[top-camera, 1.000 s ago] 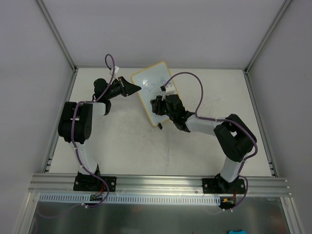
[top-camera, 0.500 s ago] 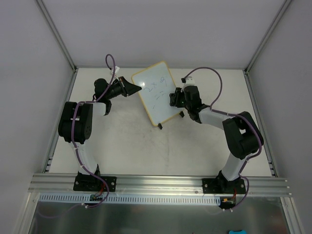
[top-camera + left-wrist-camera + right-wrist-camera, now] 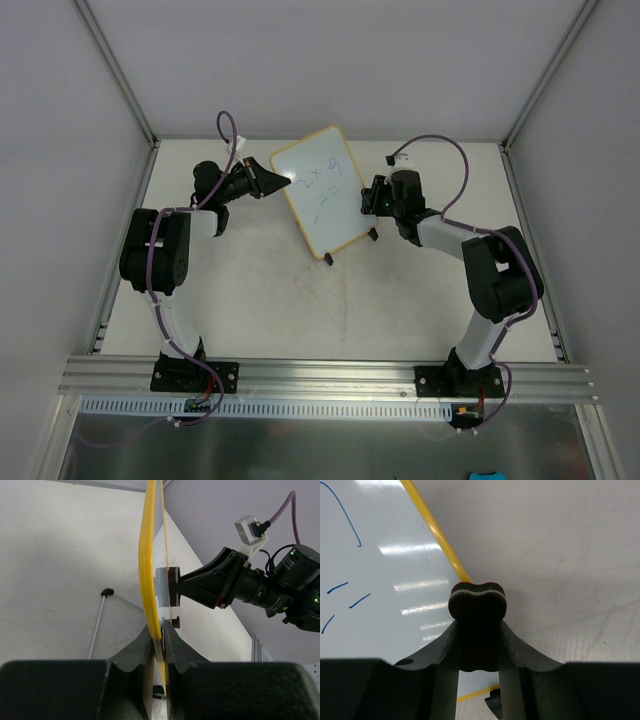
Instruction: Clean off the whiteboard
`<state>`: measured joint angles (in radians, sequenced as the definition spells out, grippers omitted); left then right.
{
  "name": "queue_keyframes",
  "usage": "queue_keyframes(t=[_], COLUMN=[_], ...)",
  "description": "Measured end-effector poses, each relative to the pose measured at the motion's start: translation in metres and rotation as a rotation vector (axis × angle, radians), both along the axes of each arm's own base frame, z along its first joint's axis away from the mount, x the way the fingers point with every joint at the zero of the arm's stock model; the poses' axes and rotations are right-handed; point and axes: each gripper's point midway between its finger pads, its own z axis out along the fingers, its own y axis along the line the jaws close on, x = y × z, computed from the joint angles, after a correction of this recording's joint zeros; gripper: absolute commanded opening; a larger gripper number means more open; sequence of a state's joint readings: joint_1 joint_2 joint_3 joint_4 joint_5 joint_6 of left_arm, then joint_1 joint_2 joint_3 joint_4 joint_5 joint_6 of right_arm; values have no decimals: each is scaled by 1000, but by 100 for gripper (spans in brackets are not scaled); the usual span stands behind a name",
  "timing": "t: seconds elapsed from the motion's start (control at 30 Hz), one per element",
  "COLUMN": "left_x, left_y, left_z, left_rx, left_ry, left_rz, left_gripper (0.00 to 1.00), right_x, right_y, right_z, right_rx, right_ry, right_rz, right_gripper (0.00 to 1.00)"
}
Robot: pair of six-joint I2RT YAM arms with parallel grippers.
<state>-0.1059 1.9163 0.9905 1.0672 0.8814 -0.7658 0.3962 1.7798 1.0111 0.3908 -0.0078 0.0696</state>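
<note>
Bearing the whiteboard (image 3: 318, 200), white table (image 3: 300, 300) meets grey walls (image 3: 60, 150).

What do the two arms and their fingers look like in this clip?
The left arm and right arm both have black joint housings joined by white links. A purple cable loops along each. The fingers are matte black, tapering toward the tips.

In the top view you are looking down from high up, far from the table (image 3: 260, 310). Each wrist camera is looking forward from very close. All three are sharing the whiteboard (image 3: 318, 190), upper left in the right wrist view.
</note>
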Motion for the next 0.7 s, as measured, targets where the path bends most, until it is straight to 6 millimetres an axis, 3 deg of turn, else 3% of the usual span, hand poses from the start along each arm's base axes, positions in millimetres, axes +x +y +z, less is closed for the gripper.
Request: queue_keyframes(t=[0.3, 0.7], left_x=[0, 1], left_y=[0, 1], left_z=[0, 0], left_rx=[0, 0], left_ry=[0, 0], left_rz=[1, 2], left_gripper=[0, 0], right_x=[-10, -79], right_y=[19, 130], right_z=[1, 8], right_rx=[-93, -140], right_ry=[-44, -92], right_rz=[13, 254], right_gripper=[0, 0])
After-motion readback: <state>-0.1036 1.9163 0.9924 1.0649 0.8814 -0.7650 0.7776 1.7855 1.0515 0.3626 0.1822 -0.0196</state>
